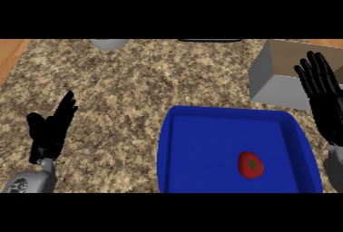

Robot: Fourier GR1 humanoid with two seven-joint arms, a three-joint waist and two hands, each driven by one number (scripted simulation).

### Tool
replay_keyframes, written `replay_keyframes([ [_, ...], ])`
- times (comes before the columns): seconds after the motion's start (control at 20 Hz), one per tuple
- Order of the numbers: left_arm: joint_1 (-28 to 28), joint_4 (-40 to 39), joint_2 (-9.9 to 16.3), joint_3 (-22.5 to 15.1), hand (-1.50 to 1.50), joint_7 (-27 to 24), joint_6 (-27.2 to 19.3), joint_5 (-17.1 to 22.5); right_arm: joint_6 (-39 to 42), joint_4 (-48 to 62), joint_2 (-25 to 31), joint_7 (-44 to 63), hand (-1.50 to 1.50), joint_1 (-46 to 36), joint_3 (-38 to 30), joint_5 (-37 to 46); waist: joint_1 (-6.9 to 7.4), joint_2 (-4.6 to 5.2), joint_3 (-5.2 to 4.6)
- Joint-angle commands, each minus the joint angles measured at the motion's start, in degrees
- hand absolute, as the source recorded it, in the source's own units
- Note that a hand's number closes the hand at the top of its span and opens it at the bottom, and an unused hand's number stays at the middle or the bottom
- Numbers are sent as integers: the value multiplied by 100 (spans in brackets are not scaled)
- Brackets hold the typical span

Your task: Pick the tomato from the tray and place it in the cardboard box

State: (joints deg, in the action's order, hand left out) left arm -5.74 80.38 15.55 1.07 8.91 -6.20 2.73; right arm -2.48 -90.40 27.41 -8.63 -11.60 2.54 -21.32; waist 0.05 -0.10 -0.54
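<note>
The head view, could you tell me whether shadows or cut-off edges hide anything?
Head view: even light, no glare; the tomato reads clearly on the blue tray; the cardboard box has a shaded front wall and is partly covered by the right robot hand; a grey object is cropped at top.

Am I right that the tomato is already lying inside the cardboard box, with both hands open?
Not quite. The head view shows the tomato lying in the blue tray, not the cardboard box. The left hand and right hand are indeed open.

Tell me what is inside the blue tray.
Only a red tomato lies in the blue tray, toward its near right part. The tray's near edge is cut off by the view, so that strip cannot be checked.
</note>
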Motion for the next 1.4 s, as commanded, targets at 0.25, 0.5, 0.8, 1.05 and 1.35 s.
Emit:
replay_keyframes([
  [0.25, -588, 862, 697, -424, 0, -1149, 784, -507, 372, -1285, 1173, 200, -150, 235, -1177, -351, -419, -120, 46],
  [0.5, -522, 1169, 574, -648, 0, -925, 1165, -300, 986, -1173, 1873, -653, -150, 1831, -1529, 591, -201, -30, 60],
  [0.8, -502, 1037, 590, -542, 0, -1182, 1251, -313, 999, -1230, 2039, -2198, -150, 2416, -1361, 2187, -110, -8, 58],
  [1.05, -324, 993, 451, -662, 0, -1363, 1219, -474, 1116, -2029, 2515, -1226, -150, 2482, -1033, 2973, -55, -7, 45],
  [1.35, -682, 903, 426, -577, 0, -1119, 1284, -398, 1681, -3226, 3110, 186, -150, 2618, -400, 3910, -58, -6, 42],
])
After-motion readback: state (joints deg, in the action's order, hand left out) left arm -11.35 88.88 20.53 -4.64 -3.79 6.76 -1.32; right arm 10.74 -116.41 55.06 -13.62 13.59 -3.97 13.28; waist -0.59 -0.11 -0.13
